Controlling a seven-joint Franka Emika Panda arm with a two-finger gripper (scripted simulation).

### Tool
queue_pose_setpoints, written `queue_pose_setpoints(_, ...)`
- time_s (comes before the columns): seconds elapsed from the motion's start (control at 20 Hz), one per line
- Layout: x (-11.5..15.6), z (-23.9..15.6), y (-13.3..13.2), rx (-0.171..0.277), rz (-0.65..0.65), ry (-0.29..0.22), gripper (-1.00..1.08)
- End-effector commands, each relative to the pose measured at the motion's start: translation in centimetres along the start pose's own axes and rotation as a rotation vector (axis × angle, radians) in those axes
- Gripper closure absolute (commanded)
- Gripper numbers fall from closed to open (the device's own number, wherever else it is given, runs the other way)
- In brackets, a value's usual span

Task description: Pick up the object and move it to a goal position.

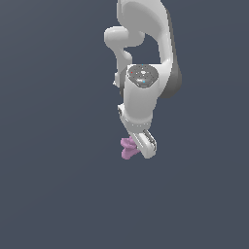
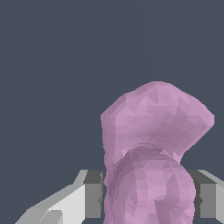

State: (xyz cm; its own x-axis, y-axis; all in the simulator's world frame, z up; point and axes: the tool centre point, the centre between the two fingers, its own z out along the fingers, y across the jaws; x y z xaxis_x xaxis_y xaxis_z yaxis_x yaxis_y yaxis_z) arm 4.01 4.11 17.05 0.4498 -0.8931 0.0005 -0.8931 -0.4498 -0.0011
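Wrist view: the gripper (image 2: pixel 148 192) is being shown with its jaws nearly closed in on the object (image 2: pixel 155 127), a grey pad being pressed against each flank of the lower lobe, so the lump is being clamped, judging by no gap being visible on either side. The pink-purple object is being held directly between the fingers, its long axis running out past the fingertips away from the camera, with a wider lobe flaring beyond the tips.

In the exterior view the gripper (image 1: pixel 138 146) is being partly hidden by its own finger housing; the object (image 1: pixel 128 148) is being seen poking out on the exterior view's left of the fingers. Whether it is being lifted clear of the surface cannot be told, as the plain grey ground gives no shadow cue. No goal marker is being shown.

The arm (image 1: pixel 143 92) is being held nearly vertical, wrist pointing down, elbow folded above.
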Motion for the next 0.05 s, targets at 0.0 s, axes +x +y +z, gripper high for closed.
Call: queue_pose_setpoints(0.0, 0.02, -0.29, -0.01, -0.001, 0.0, 0.0, 1.08)
